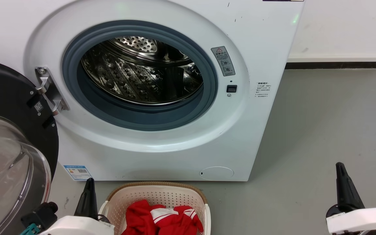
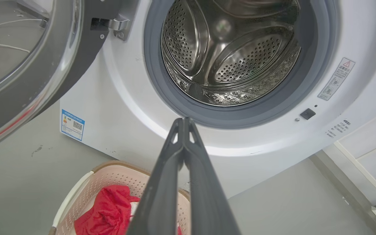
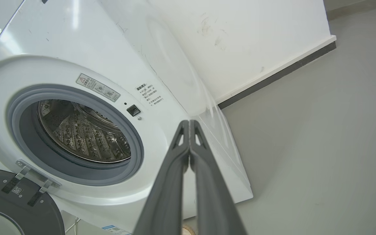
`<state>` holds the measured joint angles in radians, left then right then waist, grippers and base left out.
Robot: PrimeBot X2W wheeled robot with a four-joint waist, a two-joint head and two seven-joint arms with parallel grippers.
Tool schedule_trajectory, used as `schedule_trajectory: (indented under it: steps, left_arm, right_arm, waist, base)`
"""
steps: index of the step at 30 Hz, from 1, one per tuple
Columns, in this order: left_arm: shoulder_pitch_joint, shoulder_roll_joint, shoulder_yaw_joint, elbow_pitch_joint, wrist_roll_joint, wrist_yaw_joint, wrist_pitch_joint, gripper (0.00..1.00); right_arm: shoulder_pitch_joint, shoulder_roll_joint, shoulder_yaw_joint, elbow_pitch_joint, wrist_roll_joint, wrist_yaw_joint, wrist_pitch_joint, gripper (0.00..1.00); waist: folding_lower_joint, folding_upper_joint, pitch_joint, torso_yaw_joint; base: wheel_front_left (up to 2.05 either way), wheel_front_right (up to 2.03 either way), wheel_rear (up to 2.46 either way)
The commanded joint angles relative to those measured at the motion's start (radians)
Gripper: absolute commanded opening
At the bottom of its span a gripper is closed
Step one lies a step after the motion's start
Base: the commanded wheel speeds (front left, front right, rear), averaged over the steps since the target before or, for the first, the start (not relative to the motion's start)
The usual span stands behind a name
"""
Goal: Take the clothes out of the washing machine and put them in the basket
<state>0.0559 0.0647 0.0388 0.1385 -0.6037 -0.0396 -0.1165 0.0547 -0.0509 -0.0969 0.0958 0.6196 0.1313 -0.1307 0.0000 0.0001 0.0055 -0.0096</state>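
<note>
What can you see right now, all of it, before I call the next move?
washing machine: one, white, straight ahead
drum: one, perforated steel, no clothes visible inside
door: one, black-framed glass, swung open at left
basket: one, cream with brown rim, on the floor before the washer
clothes: count unclear, red with white stripes, heaped in the basket
label: one, blue-edged, washer's lower left front
floor: grey, right of the washer
left gripper: one, dark fingers, shut and empty, by the basket's left side
right gripper: one, dark fingers, shut and empty, over the floor at right
</note>
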Motion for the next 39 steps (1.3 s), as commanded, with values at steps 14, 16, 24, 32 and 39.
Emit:
schedule_trajectory:
  steps: [14, 16, 24, 32, 39]
  left_arm:
    - [-0.057, 0.000, 0.021, 0.016, -0.234, -0.023, 0.052, 0.00]
    - [-0.059, -0.001, 0.022, 0.018, -0.247, -0.025, 0.055, 0.00]
    - [-0.075, -0.003, 0.029, 0.030, -0.352, -0.034, 0.080, 0.00]
    - [-0.090, -0.004, 0.037, 0.041, -0.449, -0.043, 0.103, 0.00]
    - [-0.100, -0.006, 0.043, 0.051, -0.529, -0.052, 0.121, 0.00]
  right_arm:
    - [-0.062, -0.010, 0.001, 0.025, 0.235, 0.000, 0.052, 0.00]
    - [-0.064, -0.010, 0.001, 0.027, 0.249, 0.000, 0.055, 0.00]
    - [-0.078, -0.010, 0.001, 0.044, 0.354, 0.000, 0.080, 0.00]
    - [-0.093, -0.011, 0.000, 0.059, 0.451, 0.000, 0.104, 0.00]
    - [-0.104, -0.010, -0.001, 0.072, 0.529, 0.000, 0.123, 0.00]
  waist:
    - [0.0000, -0.0001, 0.000, 0.002]
    - [0.0000, -0.0001, 0.000, 0.002]
    - [0.0000, -0.0001, -0.001, 0.002]
    - [0.0000, -0.0001, -0.001, 0.003]
    - [0.0000, -0.0001, -0.001, 0.004]
  base:
    - [0.00, 0.00, 0.00]
    - [0.00, 0.00, 0.00]
    - [0.00, 0.00, 0.00]
    - [0.00, 0.00, 0.00]
    - [0.00, 0.00, 0.00]
